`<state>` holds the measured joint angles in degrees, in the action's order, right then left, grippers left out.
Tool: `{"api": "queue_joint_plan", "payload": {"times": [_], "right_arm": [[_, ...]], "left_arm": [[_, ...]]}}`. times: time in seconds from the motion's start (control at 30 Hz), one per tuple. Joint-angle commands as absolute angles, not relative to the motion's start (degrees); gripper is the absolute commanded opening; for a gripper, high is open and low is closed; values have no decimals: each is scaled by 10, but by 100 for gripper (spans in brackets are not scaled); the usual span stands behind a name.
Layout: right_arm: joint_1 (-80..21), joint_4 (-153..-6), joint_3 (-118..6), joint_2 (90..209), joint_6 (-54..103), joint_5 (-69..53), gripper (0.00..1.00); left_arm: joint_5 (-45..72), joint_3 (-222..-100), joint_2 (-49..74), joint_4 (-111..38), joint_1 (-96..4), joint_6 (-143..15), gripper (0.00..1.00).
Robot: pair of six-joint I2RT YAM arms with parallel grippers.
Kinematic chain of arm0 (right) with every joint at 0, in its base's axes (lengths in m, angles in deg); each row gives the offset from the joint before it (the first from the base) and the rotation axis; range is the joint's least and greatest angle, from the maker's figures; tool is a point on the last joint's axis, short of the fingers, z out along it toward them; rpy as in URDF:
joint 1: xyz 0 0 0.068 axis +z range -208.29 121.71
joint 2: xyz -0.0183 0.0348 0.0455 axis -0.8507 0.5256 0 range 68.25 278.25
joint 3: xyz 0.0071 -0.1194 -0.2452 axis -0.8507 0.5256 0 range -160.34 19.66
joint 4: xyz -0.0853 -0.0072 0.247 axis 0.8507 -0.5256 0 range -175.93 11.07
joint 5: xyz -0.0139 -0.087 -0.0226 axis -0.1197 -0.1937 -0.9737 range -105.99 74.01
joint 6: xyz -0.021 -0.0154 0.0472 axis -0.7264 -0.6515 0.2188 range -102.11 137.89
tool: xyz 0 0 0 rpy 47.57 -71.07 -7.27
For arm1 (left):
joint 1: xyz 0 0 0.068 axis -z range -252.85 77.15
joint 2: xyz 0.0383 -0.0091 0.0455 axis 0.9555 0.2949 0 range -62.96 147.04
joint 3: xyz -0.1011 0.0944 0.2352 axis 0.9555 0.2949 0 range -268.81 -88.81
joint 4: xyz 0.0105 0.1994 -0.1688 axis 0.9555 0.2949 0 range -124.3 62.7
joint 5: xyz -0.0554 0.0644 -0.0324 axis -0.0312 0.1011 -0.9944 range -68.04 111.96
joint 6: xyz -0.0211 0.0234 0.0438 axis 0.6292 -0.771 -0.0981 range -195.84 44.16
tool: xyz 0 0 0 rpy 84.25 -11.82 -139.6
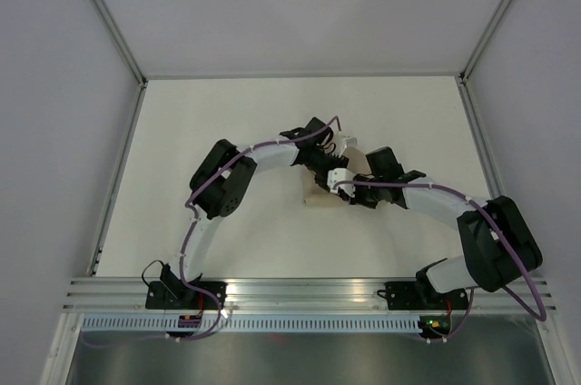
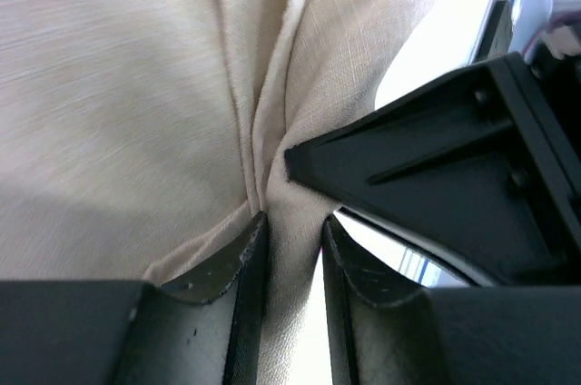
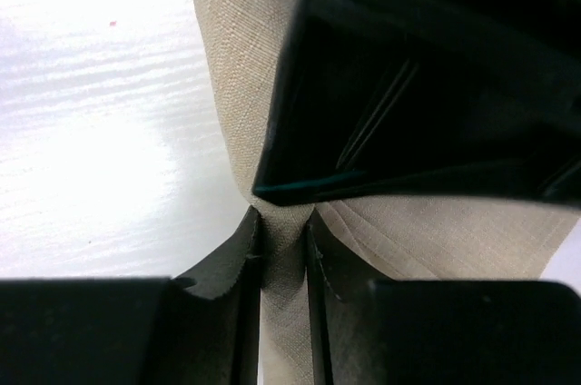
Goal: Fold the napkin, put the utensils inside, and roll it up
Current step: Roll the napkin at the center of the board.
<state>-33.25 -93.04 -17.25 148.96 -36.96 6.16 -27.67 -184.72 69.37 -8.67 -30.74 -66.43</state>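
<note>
— Where do we find the napkin?
— Near the middle of the table, under both grippers, which meet right above it.
— How do we place the two?
— We see the left gripper behind and to the left, the right gripper in front and to the right, just beside each other. A raised fold of the napkin runs between each one's fingers.
</note>
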Motion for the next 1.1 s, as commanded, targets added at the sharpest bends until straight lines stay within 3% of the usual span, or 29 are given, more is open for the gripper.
{"api": "queue_joint_plan", "payload": {"times": [0.0,0.43,0.6,0.73,1.07], "right_arm": [[-361,-1010,-204,1525,-379,104,4],[-409,-1146,-327,1646,-420,172,2],[-429,-1228,-404,1718,-444,198,2],[-438,-1267,-446,1759,-451,205,1],[-440,-1328,-524,1840,-449,208,1]], "left_arm": [[-227,-1794,596,-200,-347,-549,34],[-91,-1629,454,-386,-378,-517,35],[6,-1489,356,-513,-378,-523,35],[56,-1427,310,-585,-357,-581,37],[196,-1402,305,-575,-225,-843,46]]}}
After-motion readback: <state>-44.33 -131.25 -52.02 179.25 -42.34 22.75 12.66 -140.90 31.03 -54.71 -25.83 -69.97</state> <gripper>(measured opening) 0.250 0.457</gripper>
